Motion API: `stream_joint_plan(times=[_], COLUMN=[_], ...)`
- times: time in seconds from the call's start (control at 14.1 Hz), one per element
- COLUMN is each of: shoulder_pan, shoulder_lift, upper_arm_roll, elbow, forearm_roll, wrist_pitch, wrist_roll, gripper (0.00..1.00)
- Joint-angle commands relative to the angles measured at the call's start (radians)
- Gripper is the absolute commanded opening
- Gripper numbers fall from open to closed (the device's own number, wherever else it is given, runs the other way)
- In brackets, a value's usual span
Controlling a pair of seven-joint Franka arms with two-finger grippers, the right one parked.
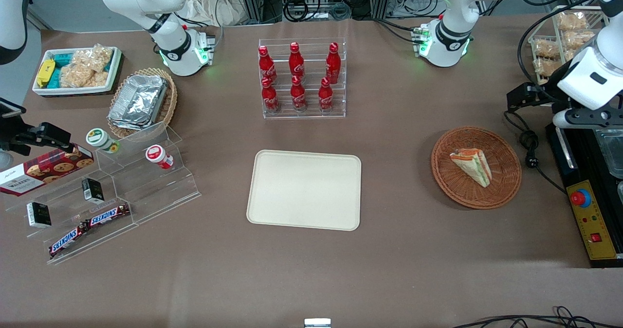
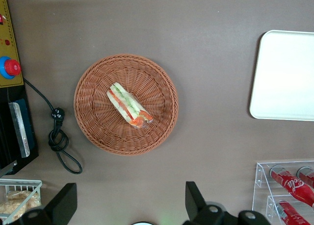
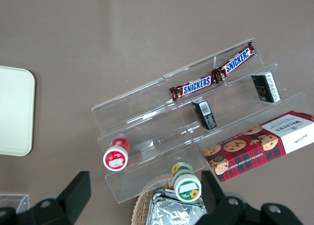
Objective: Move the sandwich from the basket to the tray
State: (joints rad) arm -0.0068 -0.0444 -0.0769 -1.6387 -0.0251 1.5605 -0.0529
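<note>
The sandwich (image 1: 472, 165) (image 2: 128, 105), a wrapped wedge with orange, red and green layers, lies on its side in the middle of the round reddish-brown basket (image 1: 501, 187) (image 2: 93, 122). The cream tray (image 1: 305, 190) (image 2: 287, 75) lies bare on the table, beside the basket toward the parked arm's end. My gripper (image 1: 526, 97) (image 2: 128, 201) hangs high above the table, a little farther from the front camera than the basket. It is open, its two black fingers (image 2: 194, 199) spread wide with nothing between them.
A black control box (image 1: 591, 221) with a red button stands beside the basket toward the working arm's end, its cable (image 2: 58, 139) coiled on the table next to the basket. A clear rack of red cola bottles (image 1: 302, 77) stands farther from the front camera than the tray.
</note>
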Motion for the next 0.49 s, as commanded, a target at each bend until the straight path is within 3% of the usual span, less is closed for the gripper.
stream_joint_plan(times=[0.0, 0.21, 0.42], shoulder_pan=[-0.013, -0.007, -0.004], shoulder_lift=[0.003, 0.008, 0.005], upper_arm_roll=[0.009, 0.014, 0.016], elbow=[0.03, 0.027, -0.027], forearm_roll=[0.016, 0.007, -0.001], wrist_pitch=[-0.033, -0.037, -0.039], wrist_roll=[-0.01, -0.031, -0.186], gripper=[0.99, 0.99, 0.99])
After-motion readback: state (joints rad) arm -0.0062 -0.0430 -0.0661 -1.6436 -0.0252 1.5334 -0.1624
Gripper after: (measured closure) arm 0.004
